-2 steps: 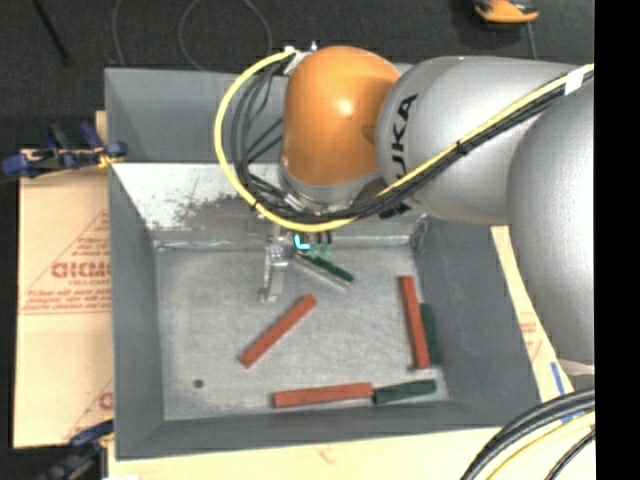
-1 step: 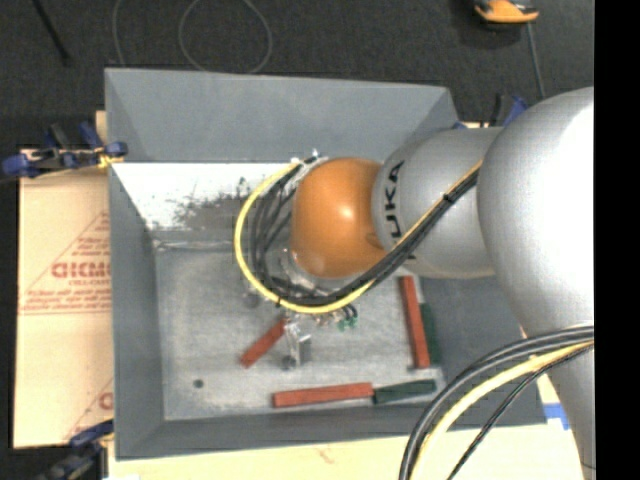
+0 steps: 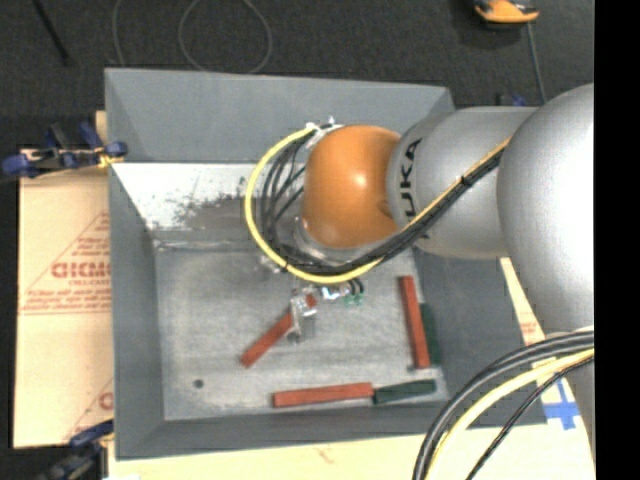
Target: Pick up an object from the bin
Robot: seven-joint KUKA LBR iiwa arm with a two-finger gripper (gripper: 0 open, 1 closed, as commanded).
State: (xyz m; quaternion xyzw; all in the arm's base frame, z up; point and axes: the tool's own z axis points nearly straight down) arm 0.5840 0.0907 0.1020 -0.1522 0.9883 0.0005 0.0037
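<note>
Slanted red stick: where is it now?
Camera view, bin floor left of centre: the slanted red stick, upper end at the tool, just above the level red stick.

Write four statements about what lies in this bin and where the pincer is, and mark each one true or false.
1. The pincer is at the upper end of the slanted red stick near the middle of the bin. True.
2. The bin holds a deep heap of many things. False: only a few sticks lie in it, apart from one another.
3. A red-and-green stick lies along the bin's lower wall in the view. True.
4. The right-hand stick lies across the bin from left to right. False: it runs up and down in the view, beside the right wall.
</note>
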